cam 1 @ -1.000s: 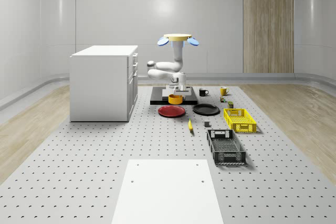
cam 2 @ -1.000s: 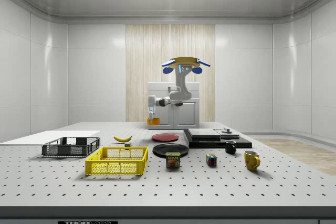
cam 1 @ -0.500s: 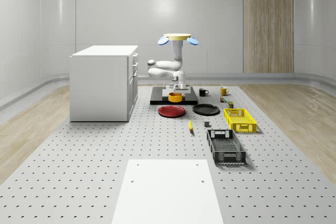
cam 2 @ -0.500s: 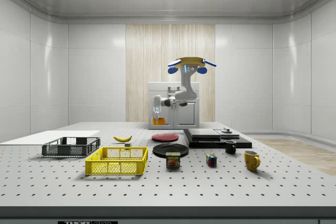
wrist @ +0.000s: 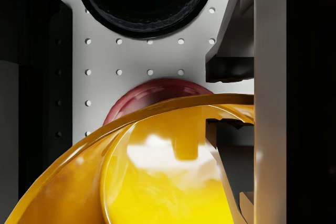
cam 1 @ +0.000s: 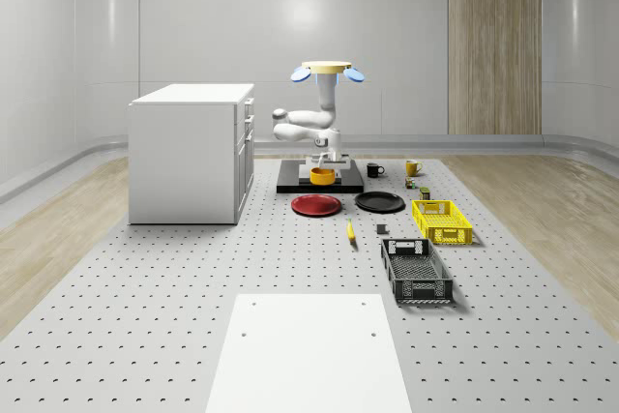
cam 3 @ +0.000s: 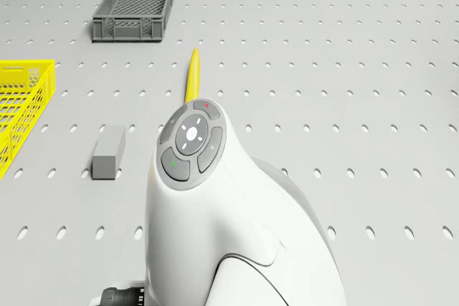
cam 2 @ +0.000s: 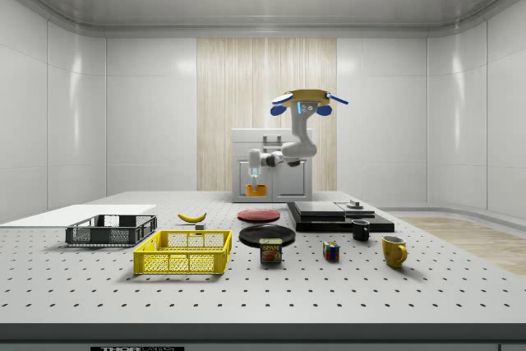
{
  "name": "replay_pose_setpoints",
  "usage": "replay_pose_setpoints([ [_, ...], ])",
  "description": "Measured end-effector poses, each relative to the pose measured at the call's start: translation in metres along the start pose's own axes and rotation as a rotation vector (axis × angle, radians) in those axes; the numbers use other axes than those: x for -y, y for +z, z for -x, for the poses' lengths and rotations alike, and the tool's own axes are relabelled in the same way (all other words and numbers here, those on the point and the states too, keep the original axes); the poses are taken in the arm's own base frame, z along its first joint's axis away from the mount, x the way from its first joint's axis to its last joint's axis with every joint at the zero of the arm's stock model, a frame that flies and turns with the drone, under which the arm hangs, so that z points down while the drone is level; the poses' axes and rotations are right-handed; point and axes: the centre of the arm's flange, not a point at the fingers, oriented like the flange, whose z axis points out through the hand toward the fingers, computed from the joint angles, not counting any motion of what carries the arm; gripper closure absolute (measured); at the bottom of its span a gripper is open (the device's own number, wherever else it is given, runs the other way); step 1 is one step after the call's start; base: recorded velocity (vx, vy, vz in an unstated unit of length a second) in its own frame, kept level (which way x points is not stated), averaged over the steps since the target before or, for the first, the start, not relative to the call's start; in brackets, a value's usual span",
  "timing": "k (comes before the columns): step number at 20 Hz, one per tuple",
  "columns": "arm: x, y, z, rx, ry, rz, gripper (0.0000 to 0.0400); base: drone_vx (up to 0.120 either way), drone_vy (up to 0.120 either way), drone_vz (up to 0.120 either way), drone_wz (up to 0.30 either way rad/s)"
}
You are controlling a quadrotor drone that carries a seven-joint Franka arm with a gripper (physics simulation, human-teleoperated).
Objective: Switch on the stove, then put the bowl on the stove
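The drone [cam 1: 327, 70] hovers over the black stove [cam 1: 290, 182], its arm reaching down toward the table's front. My gripper [cam 1: 322, 163] is shut on the rim of the orange bowl [cam 1: 322, 177], which hangs in the air. From the side, the bowl [cam 2: 256, 191] and gripper [cam 2: 255, 178] are above the red plate [cam 2: 259, 214], left of the stove [cam 2: 337, 216] and its knob [cam 2: 355, 204]. In the wrist view the bowl [wrist: 157, 171] sits close under one finger [wrist: 270, 77], with the red plate [wrist: 157, 94] below it.
A black plate [cam 1: 379, 202], yellow crate [cam 1: 441, 221], black crate [cam 1: 416, 270] and banana [cam 1: 350, 230] lie in front of the stove. Two mugs [cam 1: 374, 170] [cam 1: 412, 167] stand beside it. A white cabinet [cam 1: 193, 152] stands at the whole-scene view's left. A grey block [cam 3: 109, 152] lies near the banana.
The drone, arm and held bowl have moved toward the side view's right, closer to the stove. In the whole-scene view the bowl has gone slightly farther back and higher.
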Motion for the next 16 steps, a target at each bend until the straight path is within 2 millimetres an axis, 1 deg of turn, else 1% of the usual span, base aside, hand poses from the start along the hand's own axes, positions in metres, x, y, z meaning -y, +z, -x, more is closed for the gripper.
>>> replay_pose_setpoints([
  [16,0.0,0.0,0.0,0.0,0.0,0.0,0.03,-0.12,0.0,0.0,0.0],
])
